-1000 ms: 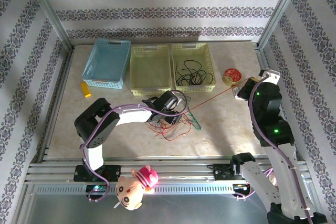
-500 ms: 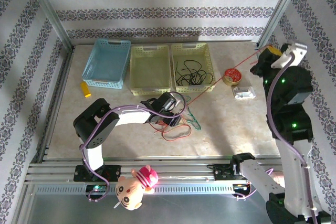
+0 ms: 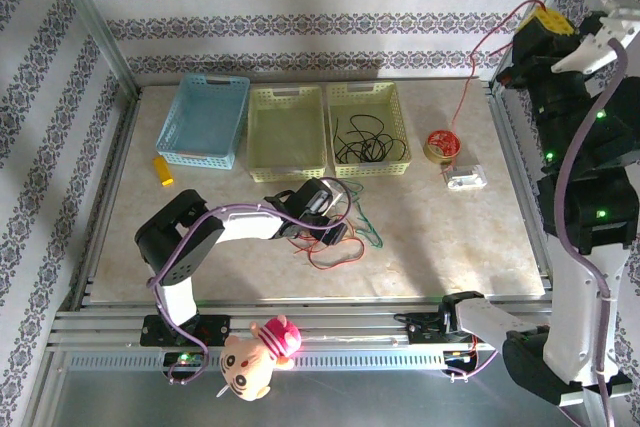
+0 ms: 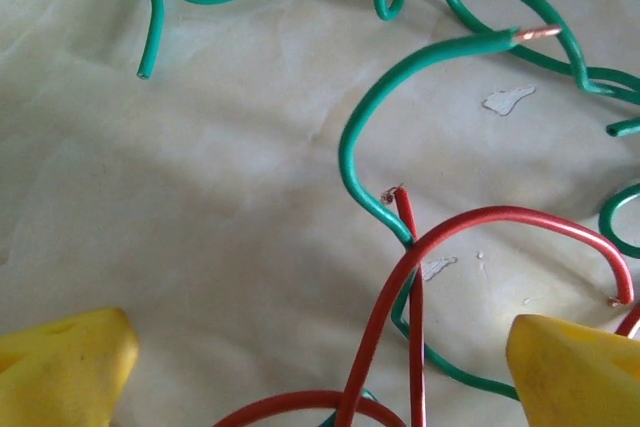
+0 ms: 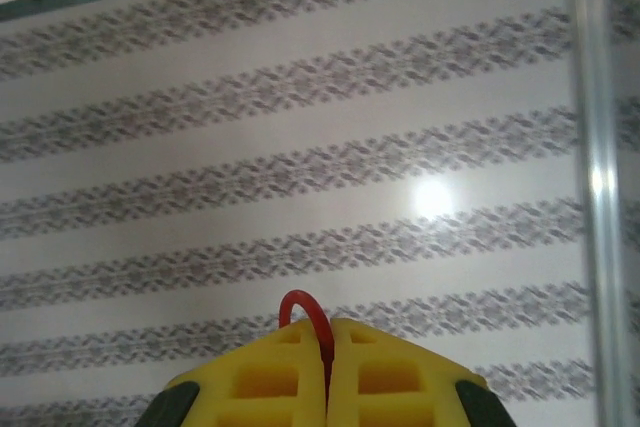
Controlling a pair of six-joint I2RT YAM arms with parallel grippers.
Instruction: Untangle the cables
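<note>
Change over the last second: the right arm has gone from low at the desk's (image 3: pixel 450 237) right edge to high beside the right corner post (image 3: pixel 508 59). The red cable (image 3: pixel 470 65), earlier a taut line from the tangle (image 3: pixel 338 247) to the right fingers (image 3: pixel 538 19), now hangs slack from them. It runs down to the spool (image 3: pixel 441 143); its far end cannot be made out. The left arm has hardly moved.

Right wrist view: the right fingers (image 5: pixel 328 332) are yellow and pressed together, pinching the red cable (image 5: pixel 305 305), which loops just above the tips. The camera faces the striped wall (image 5: pixel 300 147).

Left arm: elbow bent, forearm reaching right across mid-desk, left fingers (image 3: pixel 330 227) low over the tangle of red and green cables. In the wrist view the fingers are spread wide, one yellow tip (image 4: pixel 65 367) at each lower corner, holding nothing. Between them a red loop (image 4: pixel 500 215) crosses a green cable (image 4: pixel 345 142).

Desk: pale marbled top in an aluminium frame. At the back are a blue basket (image 3: pixel 205 82) and two yellow baskets (image 3: pixel 287 93), with black cables (image 3: pixel 360 142) lying in the right one. An orange block (image 3: pixel 162 171) sits at the left, and a plush toy (image 3: pixel 258 352) on the front rail (image 3: pixel 340 319). The walls carry striped patterned paper.
</note>
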